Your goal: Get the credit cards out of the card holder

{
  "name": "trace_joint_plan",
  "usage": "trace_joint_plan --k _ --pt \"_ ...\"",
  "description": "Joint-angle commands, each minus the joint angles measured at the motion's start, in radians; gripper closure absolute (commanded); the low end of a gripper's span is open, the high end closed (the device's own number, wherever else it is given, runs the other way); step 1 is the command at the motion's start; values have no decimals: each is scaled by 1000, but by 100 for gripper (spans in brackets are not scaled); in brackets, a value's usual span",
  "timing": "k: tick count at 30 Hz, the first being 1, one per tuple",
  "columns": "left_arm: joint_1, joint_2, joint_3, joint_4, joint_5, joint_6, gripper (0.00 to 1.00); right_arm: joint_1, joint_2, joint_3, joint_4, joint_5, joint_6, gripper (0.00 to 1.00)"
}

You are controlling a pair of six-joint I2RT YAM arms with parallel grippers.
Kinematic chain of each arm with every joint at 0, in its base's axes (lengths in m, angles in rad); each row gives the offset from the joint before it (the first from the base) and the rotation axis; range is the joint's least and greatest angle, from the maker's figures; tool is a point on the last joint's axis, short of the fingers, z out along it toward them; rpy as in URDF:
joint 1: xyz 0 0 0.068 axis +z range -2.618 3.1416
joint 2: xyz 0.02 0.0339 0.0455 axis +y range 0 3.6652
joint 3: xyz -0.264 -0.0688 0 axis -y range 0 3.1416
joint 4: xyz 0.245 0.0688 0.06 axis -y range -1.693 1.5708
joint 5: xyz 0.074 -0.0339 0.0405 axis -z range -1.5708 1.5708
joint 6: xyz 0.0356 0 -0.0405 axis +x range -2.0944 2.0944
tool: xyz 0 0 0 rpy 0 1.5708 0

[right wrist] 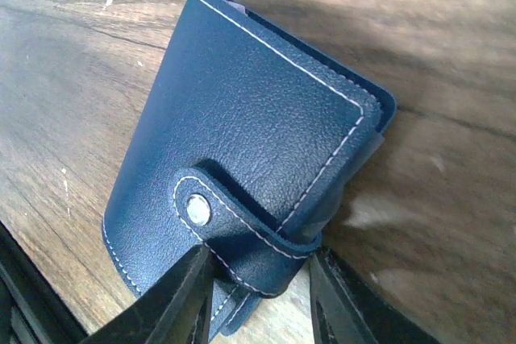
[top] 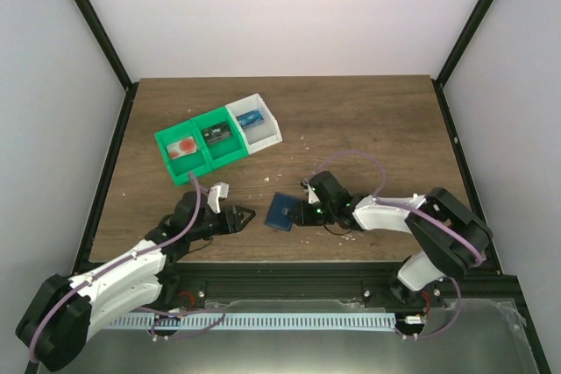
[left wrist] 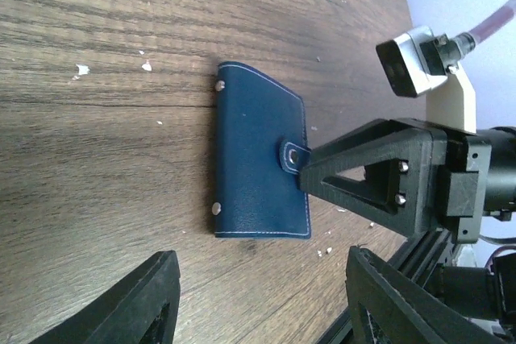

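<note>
The left gripper (top: 242, 215) is nearest of the two, low over the wooden worktop (top: 377, 129) in front of its base. Its jaws are partly open and hold nothing. In the left wrist view the left gripper (left wrist: 258, 288) has one dark finger at each lower corner, with bare wood between them, and it stops short of the card holder (left wrist: 262, 163).

Just beyond, at the near middle of the worktop, the card holder (top: 282, 210) lies flat between the two grippers. It is folded shut, dark navy with pale stitching along its edges. A small strap wraps over one edge and is fastened by a metal snap.

The right gripper (top: 303, 214) reaches in from the right, angled down toward the worktop. The right wrist view shows the right gripper (right wrist: 262, 279) with its jaws closed in on the strap edge of the card holder (right wrist: 242, 134), one finger on each side of the strap. From the left wrist view the right gripper (left wrist: 305, 170) meets the holder at the snap.

White specks lie scattered on the wood around it.

Farther back and to the left, well apart from the holder, a green tray (top: 215, 166) sits touching a white tray (top: 263, 144). Each compartment holds a small item.
</note>
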Motion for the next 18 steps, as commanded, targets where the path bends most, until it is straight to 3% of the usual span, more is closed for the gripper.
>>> trace_joint_plan --k 1,5,11,18 --pt "-6 -8 -35 130 19 -48 42 -6 63 119 -6 20 -165 66" --pt "-4 -35 -71 200 15 -109 44 -6 92 198 -94 65 -231 69" --pt "-5 -28 -86 219 4 -127 46 -3 79 265 -252 128 -132 70" --pt "-4 -47 -92 189 -47 -140 46 -3 118 292 -220 107 -129 60"
